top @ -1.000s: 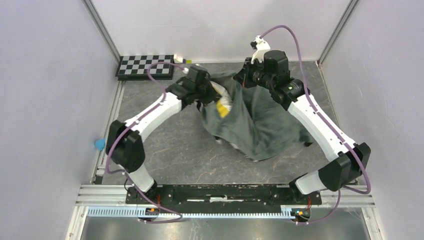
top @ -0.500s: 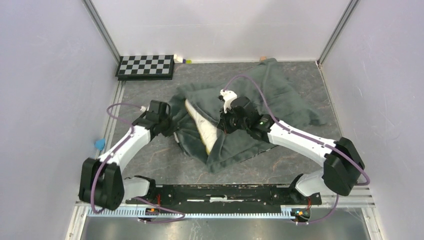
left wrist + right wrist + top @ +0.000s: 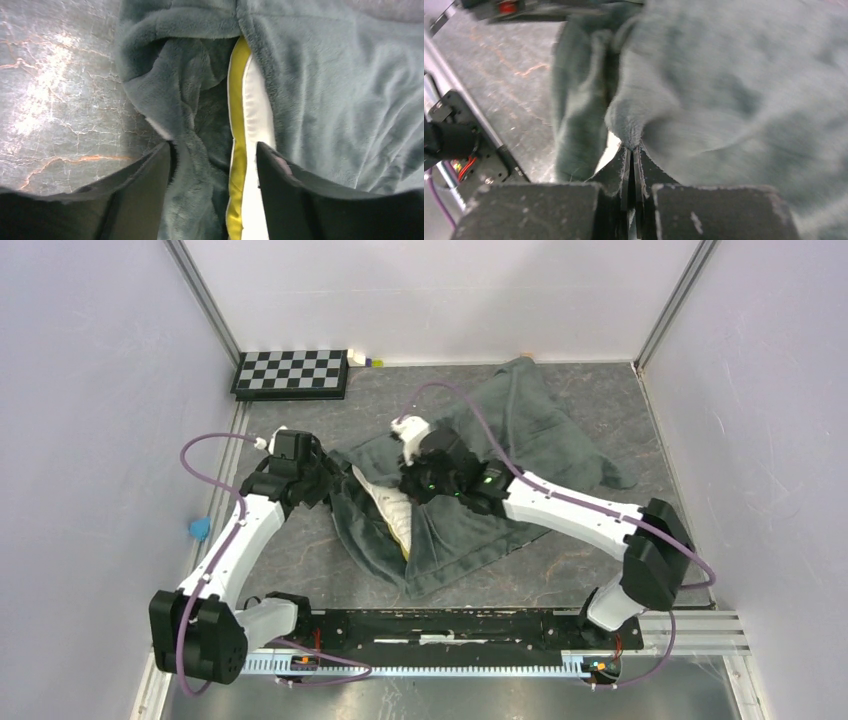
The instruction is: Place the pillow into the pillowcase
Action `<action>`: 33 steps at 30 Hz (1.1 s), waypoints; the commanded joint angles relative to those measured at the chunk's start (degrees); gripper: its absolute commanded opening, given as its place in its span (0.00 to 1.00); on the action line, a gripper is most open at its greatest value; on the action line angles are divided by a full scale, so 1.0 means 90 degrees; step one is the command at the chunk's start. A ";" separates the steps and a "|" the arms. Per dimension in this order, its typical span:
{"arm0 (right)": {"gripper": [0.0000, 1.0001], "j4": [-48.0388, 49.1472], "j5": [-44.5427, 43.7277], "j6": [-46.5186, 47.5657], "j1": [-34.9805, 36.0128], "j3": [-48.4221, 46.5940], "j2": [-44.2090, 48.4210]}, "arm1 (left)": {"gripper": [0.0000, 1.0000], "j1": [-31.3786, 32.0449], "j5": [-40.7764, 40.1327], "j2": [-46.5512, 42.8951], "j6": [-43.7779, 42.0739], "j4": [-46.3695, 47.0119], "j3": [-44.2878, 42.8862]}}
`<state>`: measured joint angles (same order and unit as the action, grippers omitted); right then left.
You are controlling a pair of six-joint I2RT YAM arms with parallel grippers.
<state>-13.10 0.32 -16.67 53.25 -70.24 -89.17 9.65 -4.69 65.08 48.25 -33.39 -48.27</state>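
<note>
The pillowcase (image 3: 545,430) lies spread on the table with its grey-green plush face up. At its left opening the pillow (image 3: 392,512) shows only a cream edge with a yellow band. My left gripper (image 3: 325,485) is at that opening. In the left wrist view the left gripper (image 3: 214,150) is open, its fingers either side of a pillowcase (image 3: 340,90) fold and the pillow's (image 3: 239,125) yellow band. My right gripper (image 3: 410,485) is over the opening's upper edge. In the right wrist view the right gripper (image 3: 631,148) is shut on a pinch of pillowcase (image 3: 734,75) plush.
A checkerboard (image 3: 292,372) lies at the back left, with small bits (image 3: 366,360) beside it. A blue object (image 3: 199,529) sits by the left wall. Walls enclose three sides, and the mounting rail (image 3: 450,625) runs along the near edge.
Both arms came down from the back and towards the near left, laying the pillowcase on the table. My left gripper has opened and let go of the fabric. The right one stays shut.
</note>
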 commanded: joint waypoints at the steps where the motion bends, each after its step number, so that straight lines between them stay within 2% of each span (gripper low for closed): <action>1: 0.13 -0.0236 -0.0055 0.0822 0.0796 -0.0954 -0.0649 | 0.79 -0.0079 -0.0610 -0.0351 -0.0214 -0.0269 -0.0264; 2: 0.21 -0.0338 -0.0054 0.0965 0.0876 -0.1150 -0.0797 | 0.82 -0.0124 -0.0645 -0.0405 -0.0162 -0.0234 -0.0180; 4: 0.43 -0.0414 -0.0050 0.1105 0.0971 -0.1384 -0.0993 | 0.83 -0.0283 -0.0569 -0.0429 -0.0092 -0.0216 -0.0028; 6: 0.58 -0.0397 -0.0069 0.1158 0.0977 -0.1502 -0.1076 | 0.87 -0.0430 -0.0480 -0.0393 -0.0051 -0.0173 0.0100; 11: 0.77 -0.0744 -0.1273 0.1635 0.0977 -0.2129 -0.1449 | 0.86 -0.0709 -0.0058 -0.0013 0.0113 0.0203 0.0340; 16: 0.92 -0.1079 -0.2265 0.2532 0.0977 -0.3297 -0.2724 | 0.81 -0.0778 0.0229 0.0630 0.0353 0.0683 0.0197; 17: 0.98 -0.1043 -0.2356 0.2660 0.0982 -0.3416 -0.2980 | 0.81 -0.0773 0.0181 0.0784 0.0380 0.0781 0.0155; 23: 0.98 -0.0881 -0.2794 0.2917 0.0982 -0.3688 -0.3907 | 0.80 -0.0775 -0.0003 0.1934 0.0600 0.1048 -0.0178; 26: 0.98 -0.0703 -0.3244 0.2828 0.0982 -0.3529 -0.4226 | 0.71 -0.0765 0.0066 0.2449 0.0710 0.1398 -0.0259; 27: 0.97 -0.0711 -0.3534 0.2779 0.0962 -0.3539 -0.4312 | 0.63 -0.0765 0.0032 0.2650 0.0708 0.1414 -0.0341; 28: 0.90 -0.0805 -0.3759 0.2627 0.0883 -0.3613 -0.4369 | 0.54 -0.0760 -0.0011 0.2826 0.0704 0.1382 -0.0449; 29: 0.78 -0.0921 -0.3819 0.2418 0.0767 -0.3673 -0.4335 | 0.42 -0.0767 -0.0087 0.2954 0.0674 0.1341 -0.0554; 30: 0.59 -0.0988 -0.3794 0.2126 0.0591 -0.3629 -0.4178 | 0.27 -0.0760 -0.0207 0.3070 0.0617 0.1287 -0.0687; 31: 0.35 -0.0932 -0.3724 0.1921 0.0436 -0.3475 -0.3921 | 0.17 -0.0769 -0.0301 0.3189 0.0567 0.1222 -0.0814; 32: 0.22 -0.0809 -0.3630 0.1863 0.0287 -0.3236 -0.3652 | 0.06 -0.0770 -0.0413 0.3291 0.0490 0.1130 -0.0930; 33: 0.10 -0.0748 -0.3606 0.1653 0.0178 -0.3056 -0.3349 | 0.02 -0.0782 -0.0511 0.3405 0.0421 0.1048 -0.1079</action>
<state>-20.51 -28.56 5.54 61.12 -101.25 -127.57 2.96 -4.97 93.21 52.77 -24.64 -52.49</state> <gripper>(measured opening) 0.309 0.100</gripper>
